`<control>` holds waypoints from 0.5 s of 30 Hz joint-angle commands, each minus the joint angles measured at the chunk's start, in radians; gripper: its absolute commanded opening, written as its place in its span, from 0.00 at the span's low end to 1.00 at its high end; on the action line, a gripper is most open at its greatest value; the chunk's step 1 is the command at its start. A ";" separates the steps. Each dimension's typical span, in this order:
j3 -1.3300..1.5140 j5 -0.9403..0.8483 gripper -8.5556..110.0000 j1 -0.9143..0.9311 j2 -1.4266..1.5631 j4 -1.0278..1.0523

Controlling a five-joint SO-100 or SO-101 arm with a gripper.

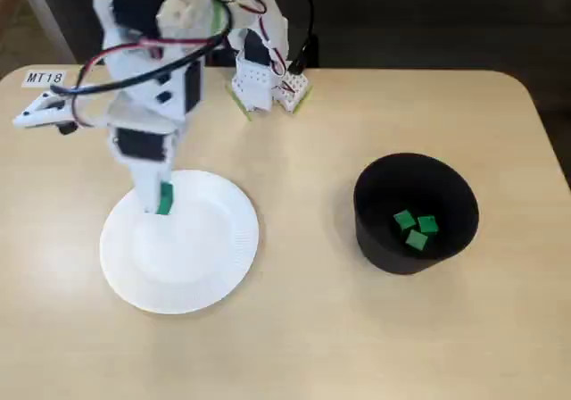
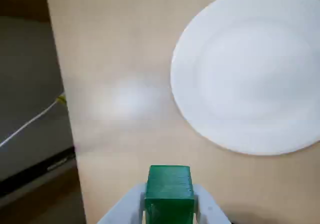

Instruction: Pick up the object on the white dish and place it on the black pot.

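Gripper (image 2: 169, 204) is clamped on the green cube (image 2: 169, 191); in the wrist view I see a white finger (image 2: 127, 206) flush against each side face, cube seated squarely between them. In the fixed view the cube (image 1: 164, 198) hangs at the fingertips over the far-left rim of the white paper plate (image 1: 201, 275). The wrist view shows the plate (image 2: 250, 74) bare, with tabletop below the cube, so I judge it lifted clear of the dish.

Handling: cube looks rigid, probably light plastic, with smooth flat faces. I'd rate the current hold on opposite faces as the right one; a corner-to-corner grip would likely twist out. Slip risk seems low, though the faces could be slick.

Black pot (image 1: 416, 212) stands well apart to the right in the fixed view, with three similar green cubes (image 1: 415, 227) already inside. The carry across to it is not yet done; release should happen above the opening.
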 commanded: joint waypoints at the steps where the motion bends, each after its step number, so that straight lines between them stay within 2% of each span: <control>1: 0.021 0.058 0.07 -0.178 0.114 -0.008; 9: 0.043 0.126 0.07 -0.566 0.101 -0.014; 15: 0.043 0.120 0.07 -0.706 -0.035 -0.021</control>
